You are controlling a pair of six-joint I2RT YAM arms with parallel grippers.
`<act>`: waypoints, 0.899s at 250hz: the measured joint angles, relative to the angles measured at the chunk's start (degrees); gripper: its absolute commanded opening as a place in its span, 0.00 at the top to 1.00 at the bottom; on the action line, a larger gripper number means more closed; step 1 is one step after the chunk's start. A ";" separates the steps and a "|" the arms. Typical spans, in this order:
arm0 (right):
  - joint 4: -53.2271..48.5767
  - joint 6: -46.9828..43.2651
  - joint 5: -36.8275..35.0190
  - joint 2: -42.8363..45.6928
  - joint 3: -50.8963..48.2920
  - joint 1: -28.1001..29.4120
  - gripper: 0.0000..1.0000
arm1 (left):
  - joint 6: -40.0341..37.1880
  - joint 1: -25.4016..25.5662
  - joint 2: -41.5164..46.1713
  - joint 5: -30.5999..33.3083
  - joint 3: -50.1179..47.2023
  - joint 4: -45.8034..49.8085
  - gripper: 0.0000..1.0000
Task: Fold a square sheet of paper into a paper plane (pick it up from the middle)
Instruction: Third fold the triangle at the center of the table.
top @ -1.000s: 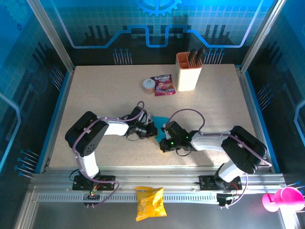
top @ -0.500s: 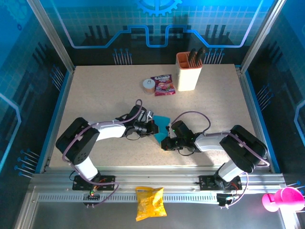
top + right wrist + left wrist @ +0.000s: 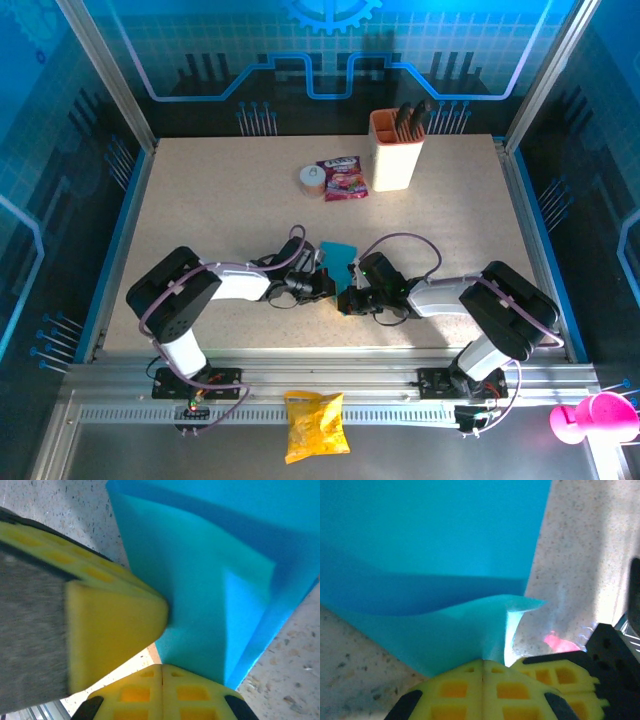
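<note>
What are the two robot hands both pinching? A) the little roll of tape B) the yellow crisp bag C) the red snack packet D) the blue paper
D: the left gripper and the right gripper are each shut on part of the blue paper, which lies between them on the table.

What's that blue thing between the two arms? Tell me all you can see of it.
The blue paper is thin, matte, bright cyan and unmarked, folded into overlapping layers with one curled flap. It is near the middle of the speckled table, its near edge pinched by the left gripper and the right gripper, both shut.
</note>
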State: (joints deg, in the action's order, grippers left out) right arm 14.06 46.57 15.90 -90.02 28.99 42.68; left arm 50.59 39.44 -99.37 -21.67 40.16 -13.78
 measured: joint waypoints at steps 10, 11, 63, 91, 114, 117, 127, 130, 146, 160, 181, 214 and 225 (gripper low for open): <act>0.00 0.00 -0.02 0.00 -0.02 0.00 1.00 | 0.15 0.00 -0.70 0.07 0.00 -0.35 1.00; 0.00 0.02 -0.02 0.00 -0.02 0.00 1.00 | 0.17 0.00 -0.76 0.07 0.00 -0.39 1.00; -0.02 0.46 -0.17 -0.07 -0.02 0.00 1.00 | 2.03 0.04 -1.07 1.33 0.20 -0.55 1.00; 0.02 0.63 -0.22 -0.37 0.00 0.00 1.00 | 3.10 0.15 -1.03 2.25 1.18 1.42 1.00; 0.24 0.85 -0.28 -0.68 0.00 0.00 1.00 | 3.52 0.09 -1.03 2.97 2.38 3.80 1.00; 0.24 0.83 -0.28 -0.72 0.00 0.00 1.00 | 3.52 0.09 -1.03 3.06 2.51 4.13 1.00; 0.46 0.87 -0.31 -0.96 0.00 0.00 1.00 | 3.52 -0.13 -1.03 3.43 2.99 5.03 1.00; 0.50 0.90 -0.28 -1.03 0.00 0.00 1.00 | 3.52 -0.22 -1.03 3.56 3.10 5.31 1.00; 0.85 1.05 -0.26 -1.25 0.00 0.00 1.00 | 3.50 -0.96 -1.03 4.04 3.78 6.62 1.00; 1.14 1.16 -0.22 -1.46 0.00 0.00 1.00 | 3.48 -1.70 -1.03 4.33 4.35 7.76 1.00; 1.42 1.31 -0.20 -1.57 0.00 0.00 1.00 | 3.23 -2.97 -1.03 5.05 5.18 9.44 1.00; 1.73 1.49 0.00 -1.79 -0.04 0.00 1.00 | 2.25 -5.86 -1.22 7.08 6.78 11.98 1.00; 1.92 1.51 0.04 -1.84 -0.09 0.00 1.00 | 1.73 -7.08 -1.57 7.45 7.39 12.68 1.00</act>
State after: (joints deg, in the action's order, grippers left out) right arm 15.99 48.07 15.94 -91.85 28.91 42.68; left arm 52.31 32.36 -100.95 -14.22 47.55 -1.10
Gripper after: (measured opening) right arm 0.049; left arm 0.056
